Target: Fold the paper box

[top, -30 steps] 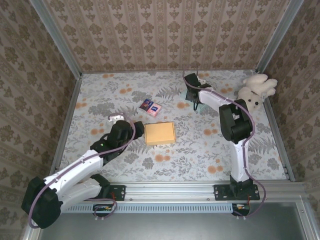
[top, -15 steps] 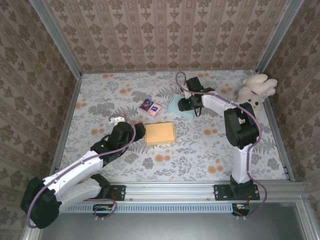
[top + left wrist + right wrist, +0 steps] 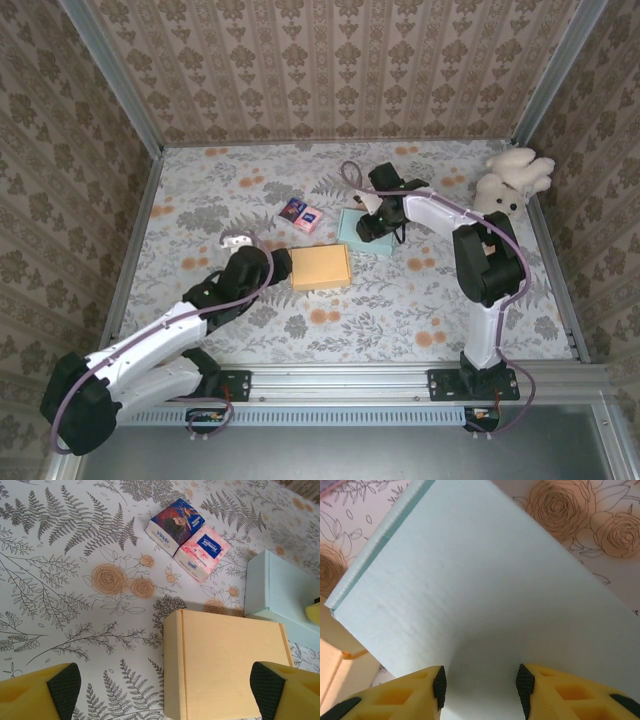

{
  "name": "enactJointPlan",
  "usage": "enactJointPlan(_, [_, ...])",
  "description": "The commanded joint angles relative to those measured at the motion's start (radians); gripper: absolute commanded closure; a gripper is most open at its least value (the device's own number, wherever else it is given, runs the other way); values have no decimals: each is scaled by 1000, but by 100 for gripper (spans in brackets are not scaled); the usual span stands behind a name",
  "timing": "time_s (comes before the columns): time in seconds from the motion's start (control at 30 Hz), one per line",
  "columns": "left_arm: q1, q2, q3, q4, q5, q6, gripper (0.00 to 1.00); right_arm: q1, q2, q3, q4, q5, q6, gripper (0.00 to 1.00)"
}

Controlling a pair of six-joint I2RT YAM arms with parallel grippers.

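The left fingers (image 3: 40, 692) are spread wide and empty, both above the left edge of the tan paper box (image 3: 225, 670), which lies flat in the middle of the surface (image 3: 400, 310). The right fingers (image 3: 405, 695) stand part-spread at the pale blue paper box (image 3: 470, 580) just beyond it. Whether they grip it I cannot tell.

Identify the left arm (image 3: 150, 340) and the right arm (image 3: 480, 315) by their white tubular links, joined by rounded black joint housings. A thin mauve cable (image 3: 349, 176) runs along each arm. Each black base plate (image 3: 487, 383) sits on the near metal rail (image 3: 340, 378). The fingers (image 3: 35, 695) are yellow, with black textured pads (image 3: 65, 687).
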Motion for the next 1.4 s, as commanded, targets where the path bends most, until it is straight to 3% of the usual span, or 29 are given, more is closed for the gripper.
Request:
enactJointPlan(0.0, [-7,-3,41,-31,-35,1,9,0,-54,-78,-79,49,42,52])
enactJointPlan(0.17, [-8,-27,68,-73,-62,44,8,11,-240,-167,93,-3,133,51])
enactJointPlan(0.3, [-5,-74,65,-67,-105,107,7,12,-438,-286,234,49,238,49])
enactJointPlan(0.5, [45,-104,76,-20,-156,281,0,11,-777,-581,433,330,402,43])
enactJointPlan(0.63, [131,-124,80,-52,-273,343,0,-13,-984,-775,515,636,451,25])
enactJointPlan(0.77, [198,-183,-26,136,-386,535,0,-77,-1108,-953,686,801,395,13])
enactJointPlan(0.9, [294,-212,-132,329,-368,692,0,-173,-1075,-1050,825,802,352,10])
enactJointPlan(0.97, [388,-204,-148,322,-312,682,0,-208,-1032,-1027,763,767,401,11])
enactJointPlan(1.13, [503,-189,-223,411,-187,640,0,-204,-915,-950,733,638,322,14])
enactJointPlan(1.27, [577,-193,-252,482,-113,631,0,-204,-727,-875,743,466,237,15])
enactJointPlan(1.37, [610,-189,-279,560,-65,658,0,-204,-558,-777,678,409,190,17])
